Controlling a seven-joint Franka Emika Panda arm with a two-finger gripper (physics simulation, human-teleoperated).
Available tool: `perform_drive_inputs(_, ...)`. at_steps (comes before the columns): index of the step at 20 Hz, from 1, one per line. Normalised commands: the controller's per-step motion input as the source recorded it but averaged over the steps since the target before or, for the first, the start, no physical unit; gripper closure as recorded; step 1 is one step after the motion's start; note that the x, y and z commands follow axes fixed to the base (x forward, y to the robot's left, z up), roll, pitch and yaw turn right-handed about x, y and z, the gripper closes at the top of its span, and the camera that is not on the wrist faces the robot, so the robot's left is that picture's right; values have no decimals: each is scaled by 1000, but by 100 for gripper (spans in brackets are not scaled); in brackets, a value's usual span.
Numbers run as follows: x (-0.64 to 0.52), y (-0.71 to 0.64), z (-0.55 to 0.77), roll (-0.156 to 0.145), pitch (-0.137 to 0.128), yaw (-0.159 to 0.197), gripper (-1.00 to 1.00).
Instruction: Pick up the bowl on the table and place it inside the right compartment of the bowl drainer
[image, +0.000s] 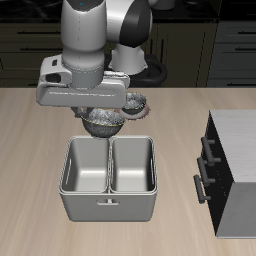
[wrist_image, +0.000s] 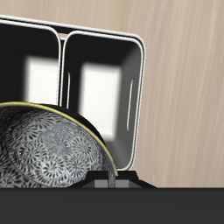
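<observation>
The speckled silver-grey bowl (image: 103, 123) hangs in the air, with my gripper (image: 104, 110) shut on its rim. It is just above the back rim of the light-grey bowl drainer (image: 108, 205), close to the thin wall between the two wells. The right compartment (image: 132, 166) holds nothing, and neither does the well beside it. In the wrist view the bowl (wrist_image: 44, 153) fills the near field with its light rim, a fingertip (wrist_image: 105, 181) sits at its edge, and the right compartment (wrist_image: 37, 77) lies beyond it.
A smaller speckled bowl (image: 138, 101) rests behind the held one. A dark boxy cabinet (image: 232, 170) with bar handles stands beside the drainer. Bare wooden tabletop (image: 25, 150) stretches on the drainer's other side.
</observation>
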Motion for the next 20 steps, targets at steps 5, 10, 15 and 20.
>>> perform_drive_inputs(5,14,-76,-171,-19,25,13,100)
perform_drive_inputs(10,15,-116,-49,-23,8,-1,100)
perform_drive_inputs(15,19,-116,-95,-18,11,0,100)
perform_drive_inputs(20,11,-48,-122,-10,17,7,100)
